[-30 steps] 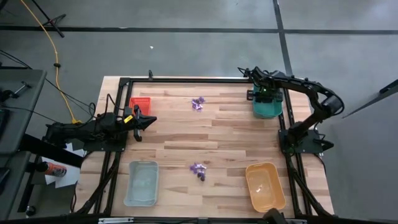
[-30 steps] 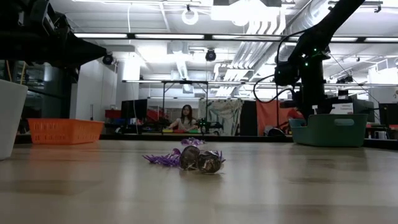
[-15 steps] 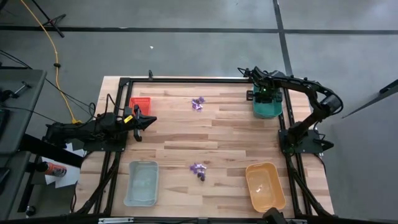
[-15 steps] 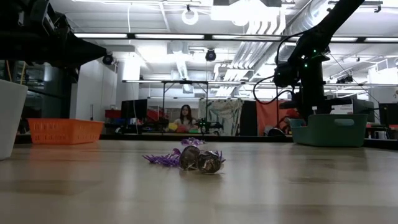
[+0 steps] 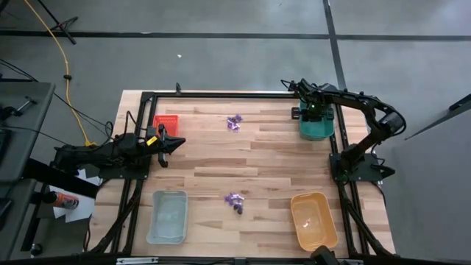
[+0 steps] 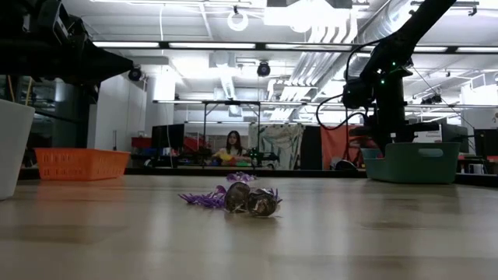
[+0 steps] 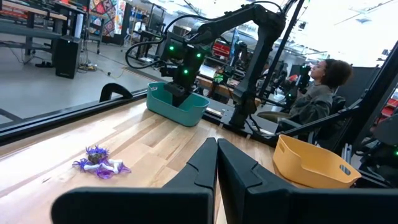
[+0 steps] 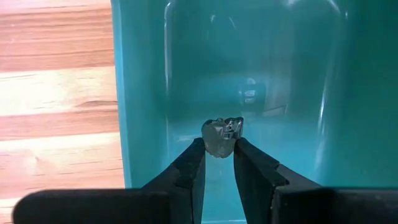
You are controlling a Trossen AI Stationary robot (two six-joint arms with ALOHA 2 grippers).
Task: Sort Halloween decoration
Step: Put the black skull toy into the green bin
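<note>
My right gripper points down into the green tray at the table's far right, shut on a small whitish-grey decoration piece. Two small heaps of mostly purple decoration lie on the wood: one at the far middle, one at the near middle, the latter also in the low view. My left gripper waits shut at the table's left, level, beside the red tray. My right gripper pinches the small whitish-grey piece between its two fingertips, one on each side of it. The fingers come from above, pointing down. The piece hangs over the inside of the green tray, clear of its floor.
A pale blue tray stands at the near left and an orange tray at the near right. A black frame runs around the table's edges. A person sits beyond the table.
</note>
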